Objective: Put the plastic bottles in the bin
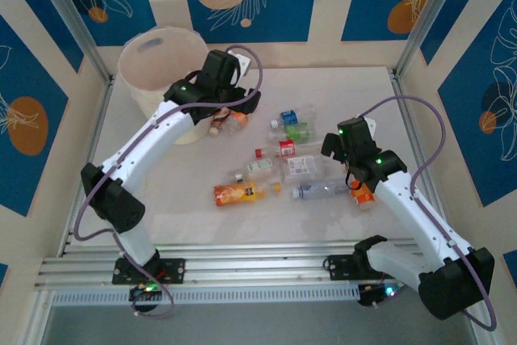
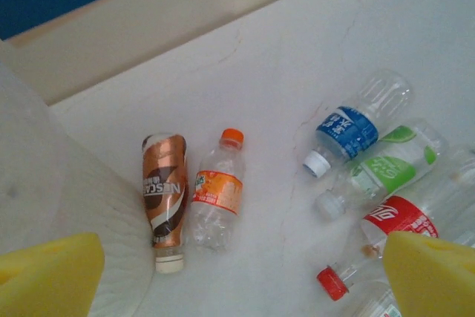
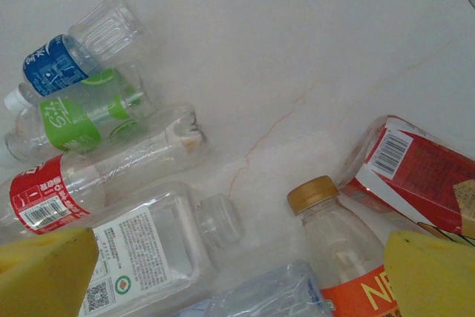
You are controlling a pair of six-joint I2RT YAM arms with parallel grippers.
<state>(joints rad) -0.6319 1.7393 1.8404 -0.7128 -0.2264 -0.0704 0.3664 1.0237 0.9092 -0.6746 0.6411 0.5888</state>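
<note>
The left hand (image 2: 241, 276) and right hand (image 3: 237, 272) hang wide open and empty over the bottles (image 1: 300, 169) lying mid-desk (image 1: 339, 90), poised for a grasp, with the bin (image 1: 157, 58) at the far-left corner.

1. At ten o'clock we see a blue-labelled bottle (image 3: 63, 57), a green-labelled bottle (image 3: 74, 120) and a red-labelled bottle (image 3: 48, 198) lying side by side.
2. At five o'clock, a gold-capped bottle (image 3: 326, 231) lies just beside a red-wrapped bottle (image 3: 415, 168).
3. Our right gripper (image 3: 237, 287) gapes, with its yellow pads (image 3: 44, 276) at seven and five o'clock.
</note>
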